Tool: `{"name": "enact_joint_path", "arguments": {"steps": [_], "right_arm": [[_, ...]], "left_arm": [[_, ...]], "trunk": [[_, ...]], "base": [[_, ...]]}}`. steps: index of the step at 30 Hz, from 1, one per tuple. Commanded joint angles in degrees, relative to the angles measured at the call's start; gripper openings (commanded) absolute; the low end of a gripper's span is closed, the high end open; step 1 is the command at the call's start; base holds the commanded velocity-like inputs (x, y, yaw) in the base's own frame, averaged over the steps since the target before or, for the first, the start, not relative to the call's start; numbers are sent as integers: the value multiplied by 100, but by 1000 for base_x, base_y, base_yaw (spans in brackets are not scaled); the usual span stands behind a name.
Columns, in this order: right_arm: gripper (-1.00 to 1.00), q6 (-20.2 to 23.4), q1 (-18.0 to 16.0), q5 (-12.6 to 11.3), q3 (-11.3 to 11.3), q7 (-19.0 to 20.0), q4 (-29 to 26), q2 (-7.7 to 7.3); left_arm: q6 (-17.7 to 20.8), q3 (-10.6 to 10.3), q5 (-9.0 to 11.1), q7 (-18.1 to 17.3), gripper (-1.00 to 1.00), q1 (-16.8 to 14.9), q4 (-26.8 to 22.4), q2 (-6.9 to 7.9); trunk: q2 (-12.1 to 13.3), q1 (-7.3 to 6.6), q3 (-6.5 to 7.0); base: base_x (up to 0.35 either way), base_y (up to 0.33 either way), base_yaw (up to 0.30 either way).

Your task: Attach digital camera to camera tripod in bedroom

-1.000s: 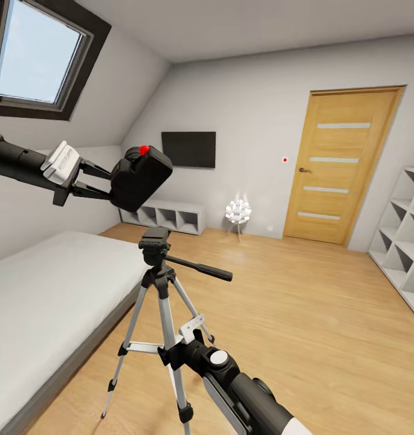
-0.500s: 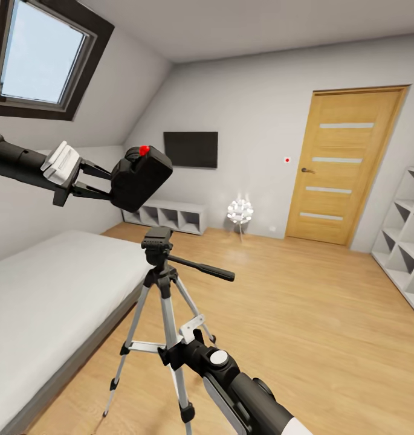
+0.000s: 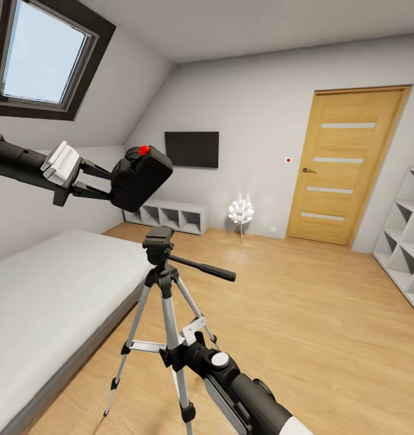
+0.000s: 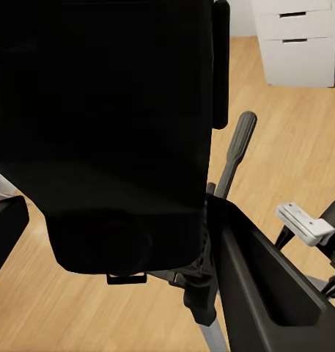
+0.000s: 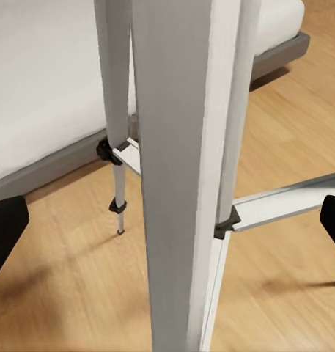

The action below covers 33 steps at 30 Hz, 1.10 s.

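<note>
Two arms reach into the bedroom scene. The left gripper (image 3: pixel 104 183) pinches the digital camera (image 3: pixel 140 176) between its fingers, holding it in the air above and slightly left of the camera tripod (image 3: pixel 163 302). The camera is tilted, with its red dot on top, and does not touch the tripod head below it. In the left wrist view the camera (image 4: pixel 108 132) is a large dark block, with the tripod's pan handle (image 4: pixel 237 150) showing past it.

The tripod stands on the wood floor (image 3: pixel 303 314) just beside the bed (image 3: pixel 43 296), its silver legs spread and its black pan handle pointing to the right. The right gripper (image 3: pixel 184 343) is low, near the tripod's front leg; its fingers are spread, one dark tip at each side of the right wrist view, with a silver leg (image 5: pixel 185 169) between them and very close to the lens. Whether they touch the leg I cannot tell.
</note>
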Motion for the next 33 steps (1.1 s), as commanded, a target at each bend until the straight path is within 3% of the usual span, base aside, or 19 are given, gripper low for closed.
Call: {"name": "enact_joint_path", "arguments": {"steps": [1,8,16,25,28,33], "right_arm": [[100,26,-7,-26,4,4,-4,0],[100,-84,-166,-144,4,5,258,0],[100,-289,-358,-538,7,6,549,0],[100,-337,-402,-618,10,6,635,0],[100,-343,-408,-630,12,6,647,0],[100,-348,-409,-635,11,6,655,0]], "left_arm": [[33,-20,26,-2,-100,-13,0,9],[23,-20,131,-2,-100,-9,0,9],[11,-25,276,0,-100,-9,-3,-7],[41,-44,319,-13,-100,-115,-50,-98],[55,-211,446,-20,-100,-214,-98,-80],[54,-722,1024,-26,-100,-497,-138,27]], "trunk": [[-10,2,-11],[-10,2,-11],[-10,2,-11],[-10,2,-11],[-10,2,-11],[-10,2,-11]], "base": [[0,0,5],[0,0,2],[0,0,0],[0,0,0],[0,0,0],[0,0,0]]}}
